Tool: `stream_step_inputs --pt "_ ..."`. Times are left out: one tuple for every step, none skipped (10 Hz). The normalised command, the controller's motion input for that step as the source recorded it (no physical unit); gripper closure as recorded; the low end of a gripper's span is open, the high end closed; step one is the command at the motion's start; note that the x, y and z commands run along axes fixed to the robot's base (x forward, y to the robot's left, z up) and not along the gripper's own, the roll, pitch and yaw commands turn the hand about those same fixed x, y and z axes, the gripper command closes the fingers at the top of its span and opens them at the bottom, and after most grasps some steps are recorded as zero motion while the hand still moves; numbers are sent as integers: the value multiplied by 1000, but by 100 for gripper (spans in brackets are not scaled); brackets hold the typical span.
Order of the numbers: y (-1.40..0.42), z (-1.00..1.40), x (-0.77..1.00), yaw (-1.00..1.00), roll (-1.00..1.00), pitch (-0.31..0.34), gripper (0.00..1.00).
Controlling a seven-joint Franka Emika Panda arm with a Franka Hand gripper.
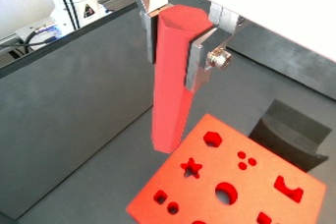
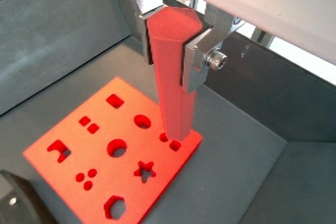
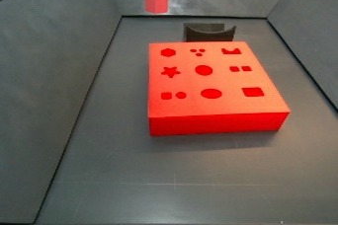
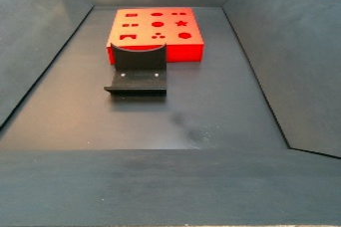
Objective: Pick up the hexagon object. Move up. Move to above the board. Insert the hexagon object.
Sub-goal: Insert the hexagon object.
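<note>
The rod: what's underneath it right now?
The rod, held in the end effector, hangs over the board near its edge. Its tip hides the spot beneath.

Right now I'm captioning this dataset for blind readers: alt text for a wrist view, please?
The gripper holds the hexagon object, a red rod, upright between silver fingers. Its lower end hangs over the board, near one corner, above a dark grey floor.

The red hexagon object [image 1: 172, 76] is held upright by the gripper [image 1: 180, 33], above the red-orange board [image 3: 211, 96], which lies flat on the floor.
</note>
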Motion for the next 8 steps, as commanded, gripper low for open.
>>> stream_step_inputs --pt "0 0 0 11 0 0 100" --pt "189 -186 60 137 29 0 100" --pt "403 -289 0 0 43 0 100" --pt "520 -337 0 0 14 0 100" --pt "531 -360 23 0 0 0 100" --pt "491 -369 111 0 0 0 100" --pt "411 -360 326 0 0 0 100" --pt "440 -371 451 0 0 0 100"
